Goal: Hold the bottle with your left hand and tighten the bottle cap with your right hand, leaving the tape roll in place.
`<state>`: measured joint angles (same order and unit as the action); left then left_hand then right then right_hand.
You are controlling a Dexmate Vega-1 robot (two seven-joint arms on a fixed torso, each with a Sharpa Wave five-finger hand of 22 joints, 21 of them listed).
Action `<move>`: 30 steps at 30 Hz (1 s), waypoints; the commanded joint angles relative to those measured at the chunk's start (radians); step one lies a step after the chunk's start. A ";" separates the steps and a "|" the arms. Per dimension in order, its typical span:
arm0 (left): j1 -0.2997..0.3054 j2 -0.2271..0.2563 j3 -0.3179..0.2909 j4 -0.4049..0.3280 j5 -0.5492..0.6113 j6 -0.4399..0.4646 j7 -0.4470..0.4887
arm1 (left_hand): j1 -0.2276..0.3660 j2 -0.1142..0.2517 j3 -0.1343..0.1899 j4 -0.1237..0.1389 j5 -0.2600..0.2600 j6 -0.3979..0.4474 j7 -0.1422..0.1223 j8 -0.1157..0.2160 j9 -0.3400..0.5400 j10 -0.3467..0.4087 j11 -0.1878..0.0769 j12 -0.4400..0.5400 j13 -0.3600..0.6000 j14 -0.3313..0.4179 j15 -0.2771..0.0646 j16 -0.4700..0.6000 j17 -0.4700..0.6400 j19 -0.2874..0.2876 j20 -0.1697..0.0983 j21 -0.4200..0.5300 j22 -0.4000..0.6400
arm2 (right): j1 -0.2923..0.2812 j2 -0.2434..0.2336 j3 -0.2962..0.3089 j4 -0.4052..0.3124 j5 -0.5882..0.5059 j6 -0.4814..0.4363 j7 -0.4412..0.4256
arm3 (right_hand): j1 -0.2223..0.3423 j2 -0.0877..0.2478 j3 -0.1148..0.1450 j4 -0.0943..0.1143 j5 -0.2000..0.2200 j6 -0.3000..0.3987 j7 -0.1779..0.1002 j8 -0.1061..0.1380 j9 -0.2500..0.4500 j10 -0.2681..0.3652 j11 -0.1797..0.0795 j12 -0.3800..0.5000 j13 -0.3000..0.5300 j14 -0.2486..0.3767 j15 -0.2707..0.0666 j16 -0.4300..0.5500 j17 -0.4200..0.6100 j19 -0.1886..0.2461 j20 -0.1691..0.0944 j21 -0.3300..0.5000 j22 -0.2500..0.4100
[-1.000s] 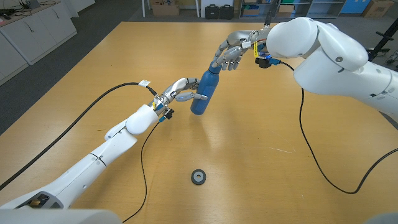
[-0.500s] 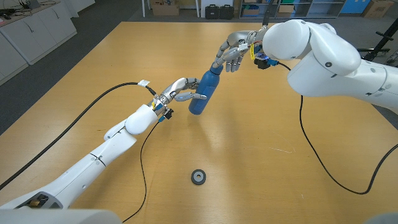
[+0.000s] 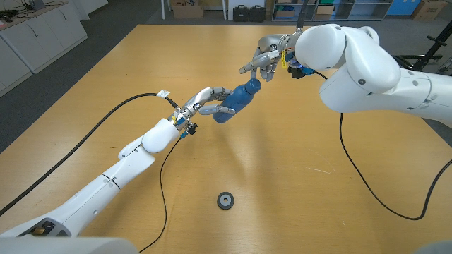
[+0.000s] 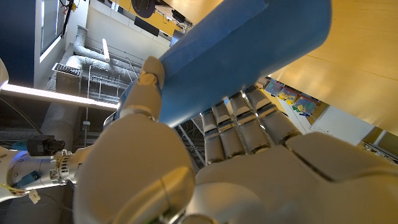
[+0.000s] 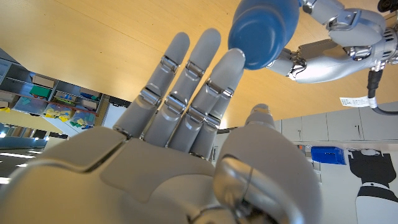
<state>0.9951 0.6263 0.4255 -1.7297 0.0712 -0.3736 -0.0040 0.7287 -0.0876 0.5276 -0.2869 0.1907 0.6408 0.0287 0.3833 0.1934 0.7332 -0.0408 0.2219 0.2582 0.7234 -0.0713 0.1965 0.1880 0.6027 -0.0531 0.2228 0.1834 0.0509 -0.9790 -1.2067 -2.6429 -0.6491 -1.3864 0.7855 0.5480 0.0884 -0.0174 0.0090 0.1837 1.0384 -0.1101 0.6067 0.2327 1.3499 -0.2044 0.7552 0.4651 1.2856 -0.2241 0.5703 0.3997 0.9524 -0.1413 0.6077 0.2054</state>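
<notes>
One bottle (image 3: 235,103) — left hand (image 3: 209,103) gripping — one tape roll (image 3: 225,200).

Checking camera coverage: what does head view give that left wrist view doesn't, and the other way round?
Head view alone: the tape roll on the wooden table, the right hand at the top end of the tilted bottle, both arms. Left wrist view alone: a close look at the left hand's fingers wrapped against the bottle's blue body. Shared: the left hand holds the bottle, above the tabletop.
</notes>
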 commanded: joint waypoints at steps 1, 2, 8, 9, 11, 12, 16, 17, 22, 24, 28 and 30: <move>0.008 0.001 -0.001 -0.006 0.000 0.004 0.003 | 0.085 0.135 0.113 0.117 0.007 0.119 -0.101 0.012 0.009 0.073 -0.067 0.006 0.007 0.009 -0.153 0.000 0.005 0.009 -0.113 -0.002 0.002 | -0.057 0.003 -0.040 0.000 -0.301 -0.010 0.108 | -0.058 -0.009 -0.026 0.026 0.000 -0.267 0.000 -0.120 0.021 -0.192 0.002 -0.069 0.061 -0.127 0.002 -0.018 0.063 -0.035 -0.012 -0.016 0.004; 0.008 0.001 -0.001 -0.006 0.000 0.005 0.003 | 0.085 0.135 0.112 0.117 0.007 0.119 -0.101 0.012 0.009 0.072 -0.067 0.005 0.007 0.009 -0.153 0.000 0.005 0.009 -0.112 -0.002 0.002 | -0.071 0.002 -0.036 0.000 -0.332 -0.010 0.114 | -0.063 -0.010 -0.028 0.027 0.000 -0.287 0.001 -0.129 0.024 -0.220 0.005 -0.079 0.064 -0.138 0.004 -0.020 0.068 -0.037 -0.006 -0.017 0.004; 0.009 0.002 0.001 -0.010 -0.001 0.010 -0.003 | 0.084 0.136 0.113 0.118 0.007 0.119 -0.102 0.012 0.009 0.074 -0.067 0.006 0.007 0.009 -0.153 0.000 0.005 0.009 -0.112 -0.002 0.002 | -0.241 0.003 0.122 -0.019 -0.311 0.010 0.022 | -0.107 -0.035 -0.056 0.026 0.000 -0.509 0.043 -0.230 0.038 -0.633 0.070 -0.258 0.097 -0.479 0.111 -0.125 0.099 -0.113 0.079 -0.041 0.007; 0.010 0.002 0.002 -0.011 -0.001 0.011 -0.003 | 0.084 0.137 0.113 0.118 0.007 0.118 -0.102 0.012 0.009 0.073 -0.067 0.005 0.007 0.009 -0.153 0.000 0.005 0.008 -0.112 -0.002 0.002 | -0.266 0.004 0.149 -0.022 -0.296 0.021 0.005 | -0.107 -0.035 -0.056 0.025 0.000 -0.526 0.048 -0.238 0.038 -0.649 0.083 -0.269 0.093 -0.497 0.119 -0.132 0.099 -0.124 0.089 -0.045 0.008; 0.011 0.002 0.002 -0.012 -0.002 0.013 -0.004 | 0.084 0.137 0.113 0.118 0.007 0.118 -0.102 0.011 0.009 0.073 -0.068 0.005 0.007 0.010 -0.153 0.000 0.005 0.009 -0.112 -0.002 0.002 | -0.332 0.003 0.221 -0.033 -0.255 0.043 -0.046 | -0.105 -0.036 -0.056 0.020 0.000 -0.545 0.056 -0.248 0.038 -0.709 0.097 -0.303 0.081 -0.546 0.145 -0.154 0.092 -0.133 0.104 -0.047 0.008; 0.012 0.002 0.001 -0.013 -0.003 0.014 -0.003 | 0.083 0.137 0.113 0.118 0.007 0.118 -0.102 0.011 0.009 0.073 -0.068 0.005 0.007 0.010 -0.153 0.000 0.005 0.009 -0.112 -0.002 0.002 | -0.368 0.003 0.261 -0.038 -0.229 0.058 -0.074 | -0.103 -0.038 -0.056 0.018 0.000 -0.554 0.057 -0.253 0.037 -0.732 0.103 -0.315 0.077 -0.562 0.151 -0.163 0.089 -0.143 0.108 -0.050 0.008; 0.018 -0.003 -0.004 -0.004 -0.029 0.003 -0.004 | 0.083 0.137 0.114 0.118 0.007 0.119 -0.102 0.011 0.009 0.075 -0.067 0.006 0.007 0.011 -0.153 0.000 0.005 0.010 -0.112 -0.002 0.002 | -0.490 -0.001 0.423 -0.055 -0.100 0.133 -0.155 | -0.086 -0.044 -0.052 0.000 0.002 -0.584 0.063 -0.271 0.035 -0.800 0.120 -0.360 0.055 -0.648 0.197 -0.207 0.068 -0.213 0.146 -0.075 0.008; 0.020 -0.007 -0.007 0.006 -0.050 -0.008 -0.008 | 0.083 0.137 0.114 0.118 0.007 0.119 -0.102 0.012 0.009 0.075 -0.068 0.006 0.007 0.011 -0.154 0.000 0.005 0.010 -0.112 -0.002 0.002 | -0.539 0.002 0.496 -0.058 -0.037 0.162 -0.175 | -0.069 -0.042 -0.045 -0.014 0.006 -0.600 0.066 -0.282 0.034 -0.846 0.126 -0.391 0.039 -0.708 0.213 -0.234 0.059 -0.263 0.174 -0.094 0.008; 0.020 -0.020 -0.011 0.043 -0.109 -0.040 -0.025 | 0.086 0.137 0.115 0.115 0.008 0.119 -0.102 0.011 0.009 0.074 -0.068 0.005 0.007 0.010 -0.155 0.000 0.005 0.010 -0.112 -0.002 0.002 | -0.724 0.034 0.774 -0.048 0.213 0.305 -0.250 | -0.034 -0.044 -0.032 -0.041 0.013 -0.616 0.076 -0.296 0.031 -0.891 0.128 -0.423 0.018 -0.780 0.236 -0.271 0.044 -0.340 0.220 -0.123 0.008; 0.020 -0.023 -0.013 0.053 -0.119 -0.050 -0.026 | 0.087 0.137 0.116 0.115 0.008 0.119 -0.102 0.011 0.009 0.078 -0.070 0.006 0.007 0.010 -0.156 -0.001 0.005 0.009 -0.112 -0.002 0.002 | -0.765 0.034 0.843 -0.039 0.286 0.357 -0.267 | -0.014 -0.045 -0.026 -0.054 0.017 -0.623 0.079 -0.301 0.030 -0.901 0.127 -0.432 0.010 -0.803 0.238 -0.283 0.038 -0.364 0.238 -0.133 0.008; 0.020 -0.030 -0.017 0.075 -0.149 -0.080 -0.036 | 0.092 0.140 0.120 0.112 0.009 0.122 -0.104 0.012 0.009 0.084 -0.067 0.008 0.008 0.014 -0.158 0.001 0.005 0.011 -0.114 -0.001 0.002 | -0.803 0.006 0.930 -0.023 0.405 0.436 -0.276 | 0.033 -0.049 -0.012 -0.085 0.030 -0.660 0.084 -0.320 0.028 -0.939 0.119 -0.458 -0.008 -0.849 0.239 -0.309 0.024 -0.416 0.257 -0.154 0.008; 0.019 -0.033 -0.019 0.084 -0.165 -0.092 -0.042 | 0.094 0.140 0.121 0.111 0.009 0.123 -0.105 0.012 0.009 0.085 -0.068 0.009 0.008 0.015 -0.159 0.001 0.005 0.013 -0.117 -0.001 0.002 | -0.809 -0.008 0.953 -0.017 0.452 0.456 -0.282 | 0.053 -0.052 -0.007 -0.098 0.038 -0.684 0.078 -0.331 0.028 -0.956 0.113 -0.469 -0.016 -0.872 0.240 -0.322 0.017 -0.439 0.266 -0.163 0.008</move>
<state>1.0131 0.6096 0.4162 -1.6938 -0.0168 -0.4074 -0.0215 0.7286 -0.0876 0.5276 -0.2869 0.1917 0.6410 0.0305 0.3835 0.1934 0.7382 -0.0360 0.2242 0.2619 0.7273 -0.0753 0.1965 0.1881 0.6079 -0.0583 0.2228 0.1820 -0.5901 -0.9619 -0.5300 -2.6808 -0.4957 -1.1106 0.5862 0.5764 0.0409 -0.0298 -0.0714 0.2112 0.3725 -0.0287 0.2842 0.2595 0.4087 -0.0863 0.2959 0.4560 0.4348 0.0148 0.2592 0.4213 0.5355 0.1163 0.4530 0.2119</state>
